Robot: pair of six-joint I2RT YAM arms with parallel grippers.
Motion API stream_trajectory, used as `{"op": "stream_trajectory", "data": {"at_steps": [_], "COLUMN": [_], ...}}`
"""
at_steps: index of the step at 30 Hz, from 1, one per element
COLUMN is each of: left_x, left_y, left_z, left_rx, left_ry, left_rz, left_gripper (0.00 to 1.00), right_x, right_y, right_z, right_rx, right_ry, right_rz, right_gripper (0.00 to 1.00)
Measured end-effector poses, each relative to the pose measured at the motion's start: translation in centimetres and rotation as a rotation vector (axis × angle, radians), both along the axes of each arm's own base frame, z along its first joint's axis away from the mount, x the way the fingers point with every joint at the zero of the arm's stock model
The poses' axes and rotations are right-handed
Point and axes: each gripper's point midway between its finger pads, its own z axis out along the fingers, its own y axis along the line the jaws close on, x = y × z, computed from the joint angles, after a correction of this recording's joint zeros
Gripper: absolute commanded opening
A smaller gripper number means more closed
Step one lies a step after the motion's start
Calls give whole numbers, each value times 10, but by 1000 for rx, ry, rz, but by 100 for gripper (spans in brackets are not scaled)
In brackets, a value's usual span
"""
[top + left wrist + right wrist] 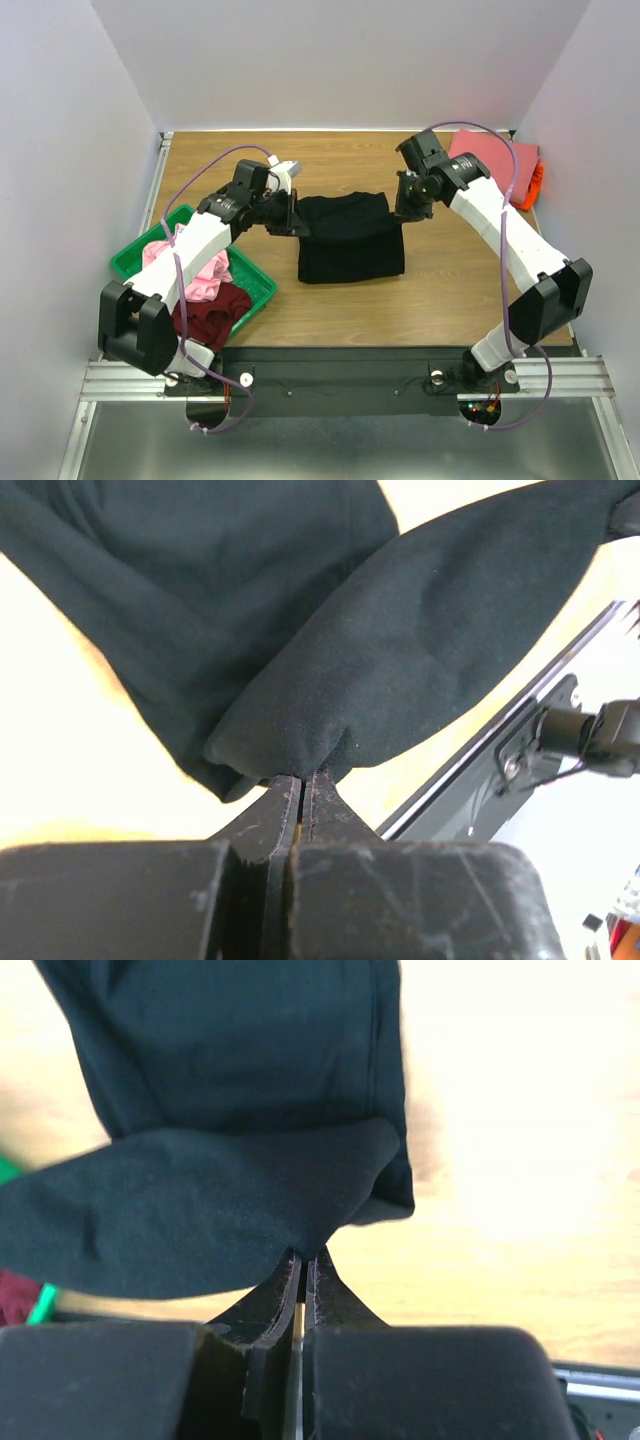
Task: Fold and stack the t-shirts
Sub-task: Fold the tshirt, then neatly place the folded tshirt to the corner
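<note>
- Because the black t-shirt is soft, light cloth, it will probably sag wherever it is unsupported. Its corners and hems look like the surest holds.
- It hangs part-folded over the table, at the centre of the top view.
- The left gripper has its jaws pinched tight on a bunched fold, low in its wrist view.
- The right gripper clamps a lifted flap, and the rest of the shirt spreads above the jaws.
</note>
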Motion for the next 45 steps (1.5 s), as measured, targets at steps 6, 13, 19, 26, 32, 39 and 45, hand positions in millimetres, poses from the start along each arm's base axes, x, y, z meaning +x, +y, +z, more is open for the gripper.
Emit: {"op": "stream_trajectory", "data": {"at_steps": [6,13,19,26,32,39,45], "left_x": [18,44,69,101,137,217,260], "left_y": [-6,-1,2,5,8,23,27], "left_z": [6,-11,-38,-46,-52,-59,5], "left_rx": [-26,-10,16,7,-2,53,12], "left_ry": [-8,34,89,99,89,55,-114], "left_rz": [24,64,88,111,141,304,370], "left_gripper": [0,0,0,0,56,99,99], "right_x": [31,57,84,117,151,208,223], "right_y": [-3,-3,0,7,6,-11,-30], "right_z": [6,-11,-39,-54,-57,-79,-54], "right_rx": [-23,-45,-68,-75,-65,-32,33], "right_ry": [-64,-68,-48,-66,-109,-144,-203], "right_rz": [-40,-50,-49,-37,-48,-104,-121], "right_gripper": [0,0,0,0,30,63,70]}}
